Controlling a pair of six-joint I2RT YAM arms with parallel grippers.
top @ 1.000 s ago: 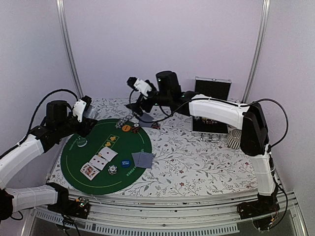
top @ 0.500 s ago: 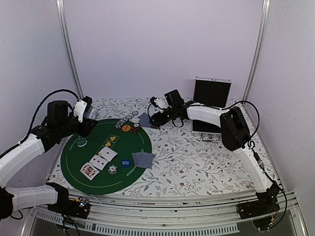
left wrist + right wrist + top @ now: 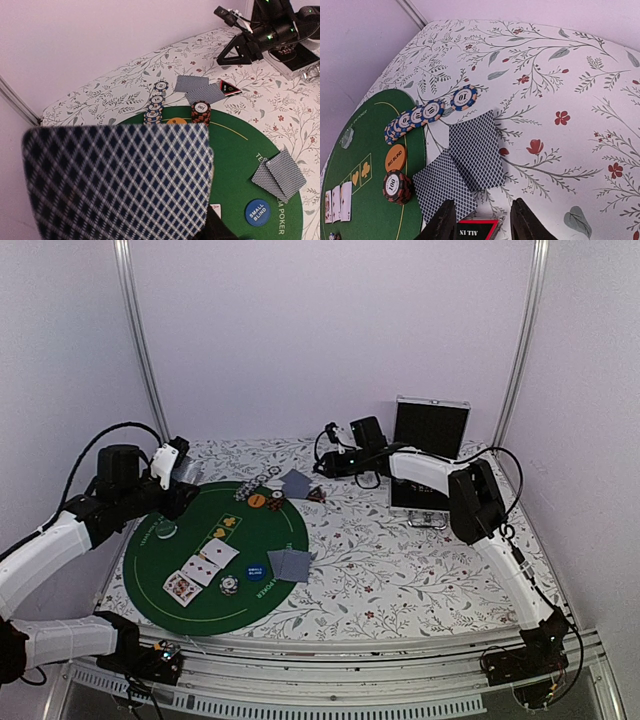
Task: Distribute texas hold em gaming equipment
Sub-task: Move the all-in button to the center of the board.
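Bearing cards (image 3: 208, 562), green mat (image 3: 148, 570), floral tablecloth (image 3: 400, 560)

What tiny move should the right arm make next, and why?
Probably lower the right gripper straight down onto the triangular marker. Its wrist view shows the marker lying flat, lined up between the parted jaws, not yet gripped.

Floral tbl (image 3: 400, 560) w/ green mat (image 3: 190, 515), cards (image 3: 296, 482)

Matt green felt mat (image 3: 160, 575); paper cards (image 3: 472, 150)
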